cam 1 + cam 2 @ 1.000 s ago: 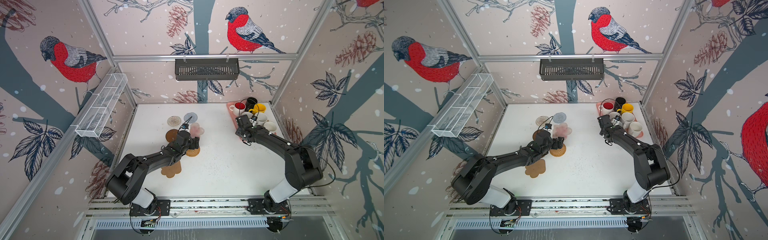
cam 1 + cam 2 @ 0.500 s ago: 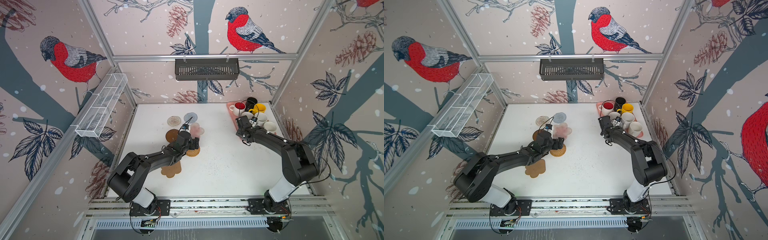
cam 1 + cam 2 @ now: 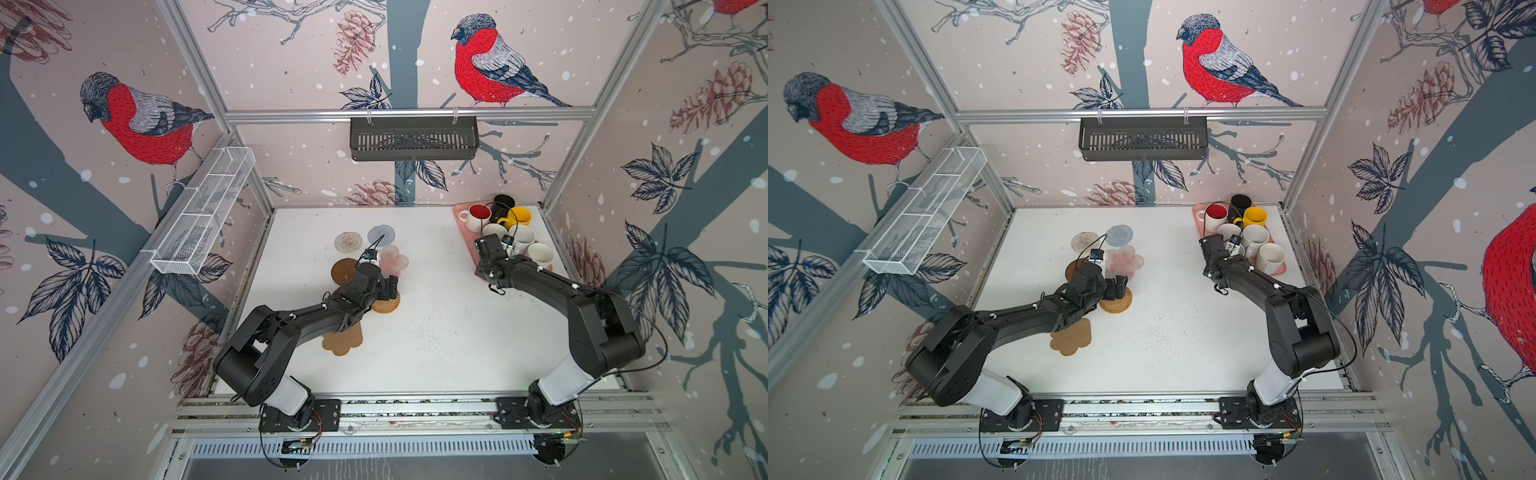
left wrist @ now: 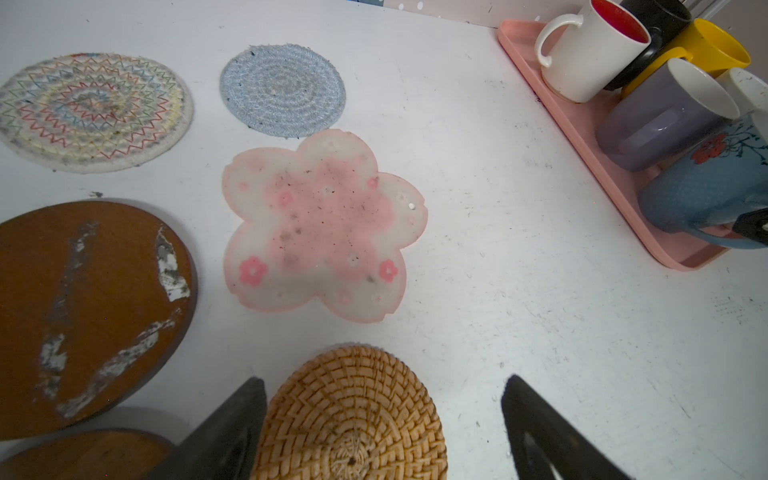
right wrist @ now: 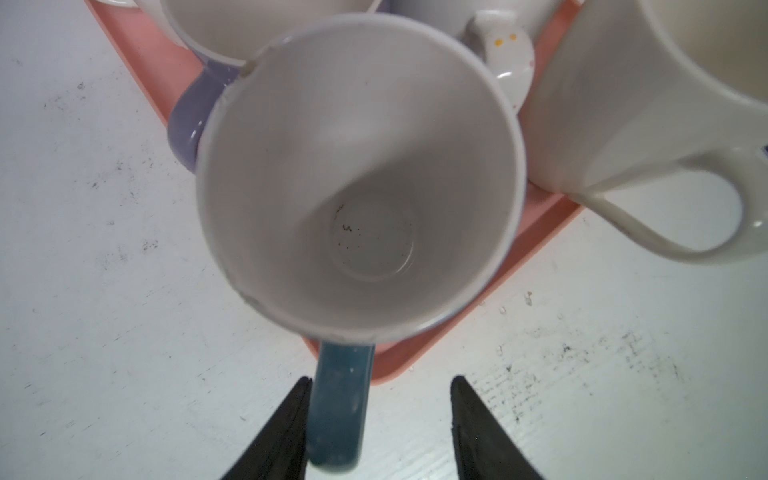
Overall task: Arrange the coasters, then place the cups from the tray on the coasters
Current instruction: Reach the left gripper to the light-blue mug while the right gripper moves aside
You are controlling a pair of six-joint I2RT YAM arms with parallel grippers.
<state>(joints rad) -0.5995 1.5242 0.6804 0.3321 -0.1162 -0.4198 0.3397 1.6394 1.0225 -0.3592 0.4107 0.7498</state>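
Here, coasters [image 4: 320, 224] are half arranged, cups [image 4: 590, 62] all on tray [image 4: 685, 259]; left gripper [image 4: 384, 379] is spread over wicker coaster [image 4: 353, 415], right gripper [image 5: 382, 378] around blue handle [image 5: 340, 407].

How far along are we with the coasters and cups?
Done: most coasters lie spread on the table, none bearing a cup. In hand: the open left gripper straddles the wicker coaster; the open right gripper brackets the handle of the light blue mug. Left: all seven cups sit on the tray.

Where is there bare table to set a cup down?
Bare: between the pink flower coaster and the tray, and the near table past the cork flower. Crowded: around the wicker coaster; the tray, full of cups.
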